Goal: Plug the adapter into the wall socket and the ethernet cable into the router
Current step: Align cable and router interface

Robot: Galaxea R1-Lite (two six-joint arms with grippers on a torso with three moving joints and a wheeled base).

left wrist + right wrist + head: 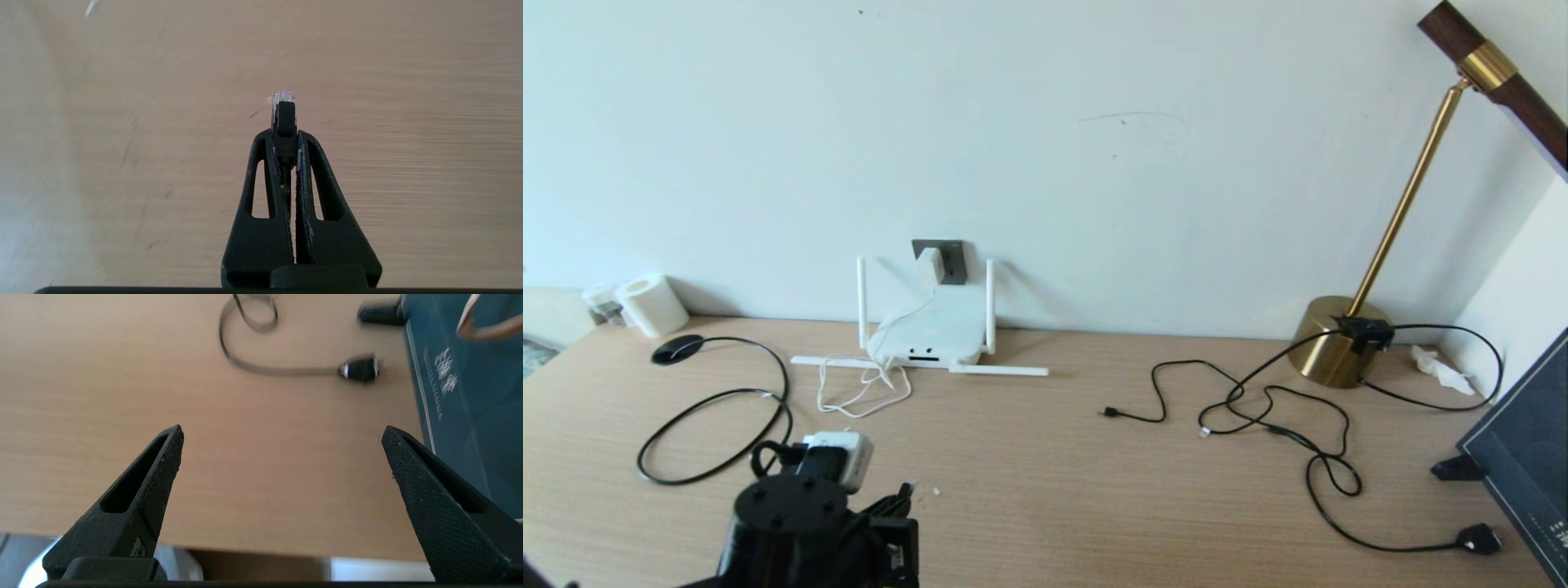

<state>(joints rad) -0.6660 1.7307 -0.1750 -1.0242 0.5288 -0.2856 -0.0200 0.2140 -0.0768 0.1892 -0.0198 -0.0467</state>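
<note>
Left wrist view: left gripper [284, 136] pinches ethernet cable [283, 107] plug above desk, adapter [929, 268] already in wall socket [951, 253], right gripper [282, 437] wide open & empty, so next: line plug w/ router [931, 333] port.
</note>
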